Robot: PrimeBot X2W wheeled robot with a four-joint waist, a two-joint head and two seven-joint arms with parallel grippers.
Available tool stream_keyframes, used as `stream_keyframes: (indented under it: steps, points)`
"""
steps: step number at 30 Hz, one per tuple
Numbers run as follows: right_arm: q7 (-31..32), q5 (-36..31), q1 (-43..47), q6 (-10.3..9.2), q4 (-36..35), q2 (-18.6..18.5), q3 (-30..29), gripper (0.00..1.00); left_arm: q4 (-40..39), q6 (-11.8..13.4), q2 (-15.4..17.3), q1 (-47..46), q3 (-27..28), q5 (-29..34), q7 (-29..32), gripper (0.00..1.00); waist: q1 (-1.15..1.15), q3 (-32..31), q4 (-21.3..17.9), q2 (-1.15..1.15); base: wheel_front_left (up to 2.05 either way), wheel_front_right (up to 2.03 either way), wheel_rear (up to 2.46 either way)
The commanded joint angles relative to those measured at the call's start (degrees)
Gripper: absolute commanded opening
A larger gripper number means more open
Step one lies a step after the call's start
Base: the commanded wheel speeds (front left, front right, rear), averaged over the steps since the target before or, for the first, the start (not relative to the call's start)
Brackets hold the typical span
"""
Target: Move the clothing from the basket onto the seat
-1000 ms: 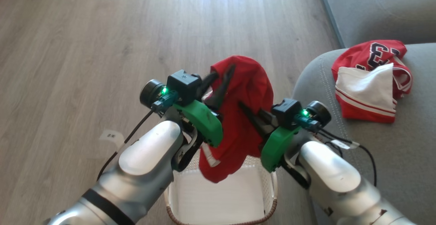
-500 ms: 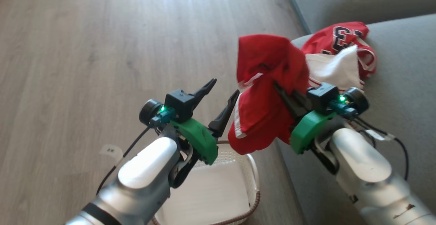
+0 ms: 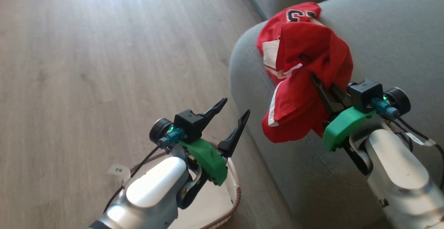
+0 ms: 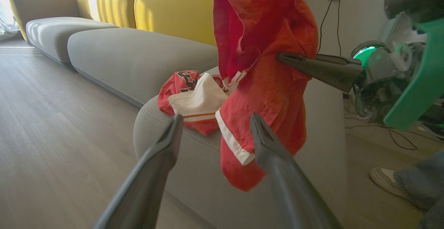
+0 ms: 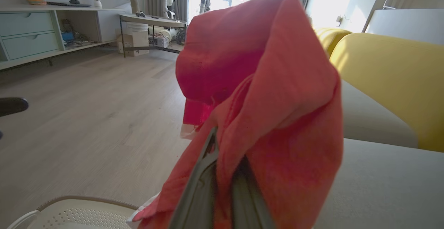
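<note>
Red garment [image 3: 305, 59] is hanging pinched between the closed fingers of the right gripper [image 3: 316, 80], above the rounded edge of the seat [image 3: 381, 41] and just beside a jersey [image 3: 298, 15] lying on the seat. Off the seat's edge, the left gripper [image 3: 237, 105] is hovering wide open and empty over the basket [image 3: 236, 191].

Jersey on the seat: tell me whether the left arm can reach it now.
Probably yes. The left gripper is open and pointed at the jersey, with clear space between; the red garment in the right gripper hangs just beside that path.
</note>
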Motion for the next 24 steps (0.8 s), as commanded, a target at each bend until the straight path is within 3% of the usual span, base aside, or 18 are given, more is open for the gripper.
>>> stream_keyframes:
  steps: [1, 11, 24]
  points:
    - [0.21, -0.68, -0.54, -0.02, -2.79, -0.55, -0.45, 0.00, -1.40, 0.43, 0.90, -1.98, 1.49, 0.21, -0.73, 1.00, 0.00, 1.05, -2.09, 0.00, 0.00, 0.00, 0.00]
    - [2.97, -1.18, -1.50, -0.02, -6.32, -1.07, -3.31, 0.00, -1.61, 0.99, 0.45, -1.47, 0.53, 0.97, -1.49, 1.00, 0.00, 2.47, -3.74, 0.00, 0.00, 0.00, 0.00]
    - [6.92, 0.84, -17.44, -0.02, -1.72, -7.75, -8.06, 0.00, -5.59, 2.54, 0.18, -4.33, -0.79, 3.78, -1.67, 1.00, 0.00, 8.94, 2.03, 0.00, 0.00, 0.00, 0.00]
